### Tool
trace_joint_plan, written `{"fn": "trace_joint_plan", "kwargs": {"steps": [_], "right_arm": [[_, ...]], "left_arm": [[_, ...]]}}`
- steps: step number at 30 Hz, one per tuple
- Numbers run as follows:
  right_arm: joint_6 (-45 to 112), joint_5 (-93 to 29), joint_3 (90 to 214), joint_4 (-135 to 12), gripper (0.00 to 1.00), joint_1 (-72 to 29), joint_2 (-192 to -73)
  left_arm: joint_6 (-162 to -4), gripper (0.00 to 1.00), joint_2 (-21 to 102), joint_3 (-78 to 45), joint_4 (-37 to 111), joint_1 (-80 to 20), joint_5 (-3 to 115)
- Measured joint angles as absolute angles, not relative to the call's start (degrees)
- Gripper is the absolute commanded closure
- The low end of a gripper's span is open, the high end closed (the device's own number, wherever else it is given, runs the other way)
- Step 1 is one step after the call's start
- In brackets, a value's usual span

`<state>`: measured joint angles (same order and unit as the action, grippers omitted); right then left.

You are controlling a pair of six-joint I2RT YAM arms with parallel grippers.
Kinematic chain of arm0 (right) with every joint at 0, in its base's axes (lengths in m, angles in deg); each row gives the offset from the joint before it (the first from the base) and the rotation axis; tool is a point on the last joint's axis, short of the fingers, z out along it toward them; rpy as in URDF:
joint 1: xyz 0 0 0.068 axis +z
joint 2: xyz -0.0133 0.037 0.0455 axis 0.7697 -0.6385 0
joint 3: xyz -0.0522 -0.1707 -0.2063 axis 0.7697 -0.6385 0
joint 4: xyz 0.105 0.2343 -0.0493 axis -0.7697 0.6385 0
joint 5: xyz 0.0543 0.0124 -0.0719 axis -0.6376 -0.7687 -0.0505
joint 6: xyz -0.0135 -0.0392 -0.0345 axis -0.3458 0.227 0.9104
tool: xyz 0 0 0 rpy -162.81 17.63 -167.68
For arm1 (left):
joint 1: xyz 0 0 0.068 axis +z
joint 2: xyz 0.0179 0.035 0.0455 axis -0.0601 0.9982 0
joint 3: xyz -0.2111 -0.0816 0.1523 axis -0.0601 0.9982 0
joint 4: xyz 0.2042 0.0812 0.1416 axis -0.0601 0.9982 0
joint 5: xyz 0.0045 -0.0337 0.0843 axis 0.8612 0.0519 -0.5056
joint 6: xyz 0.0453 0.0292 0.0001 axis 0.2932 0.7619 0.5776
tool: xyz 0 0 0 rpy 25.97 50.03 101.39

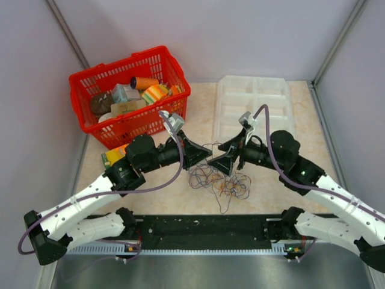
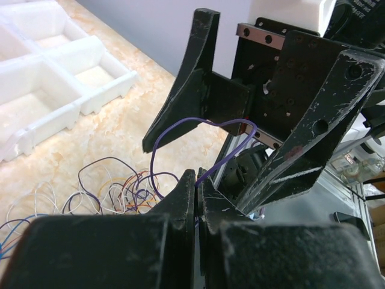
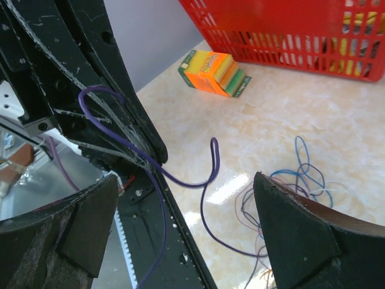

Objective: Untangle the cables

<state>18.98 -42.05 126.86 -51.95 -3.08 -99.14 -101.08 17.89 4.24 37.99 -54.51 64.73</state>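
Over the cables point(image 1: 219, 182) on the counter point(image 1: 153, 195), both arms angle inward. The left gripper point(image 2: 197, 180) clenches a purple strand point(image 2: 180, 127); the right gripper point(image 3: 185, 180) has its jaws released.

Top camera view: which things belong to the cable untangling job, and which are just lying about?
Job: heap of thin coloured wires; thin purple wire pinched in the left arm's fingers; right arm's fingers, open.
Lying about: red plastic basket of packaged goods; white plastic compartment tray; orange, yellow and green sponge pack.
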Motion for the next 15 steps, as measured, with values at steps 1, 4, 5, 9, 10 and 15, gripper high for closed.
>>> {"fn": "trace_joint_plan", "kwargs": {"steps": [1, 4, 5, 9, 10, 15], "right_arm": [[18.42, -42.8, 126.84, -52.89, 0.08, -3.08, -99.67], [16.97, -44.26, 126.68, -55.79, 0.09, -2.95, -102.29], [16.8, -44.35, 126.64, -56.43, 0.11, -2.88, -102.81], [16.38, -44.3, 125.48, -59.51, 0.22, -1.64, -104.37], [16.41, -43.95, 124.94, -59.77, 0.25, -1.05, -104.47], [16.36, -42.45, 122.16, -60.05, 0.47, 0.99, -104.23]], "left_arm": [[-101.08, 1.0, 17.89, 4.24, 37.99, -54.51, 64.73], [-101.16, 1.0, 17.96, 4.17, 37.99, -54.51, 64.62], [-101.23, 1.0, 18.05, 4.08, 37.99, -54.51, 64.6], [-101.95, 1.0, 18.9, 3.58, 37.95, -54.51, 64.55], [-102.04, 1.0, 19.05, 3.54, 37.95, -54.51, 64.49], [-102.52, 1.0, 19.53, 3.43, 37.97, -54.51, 63.22]]}}
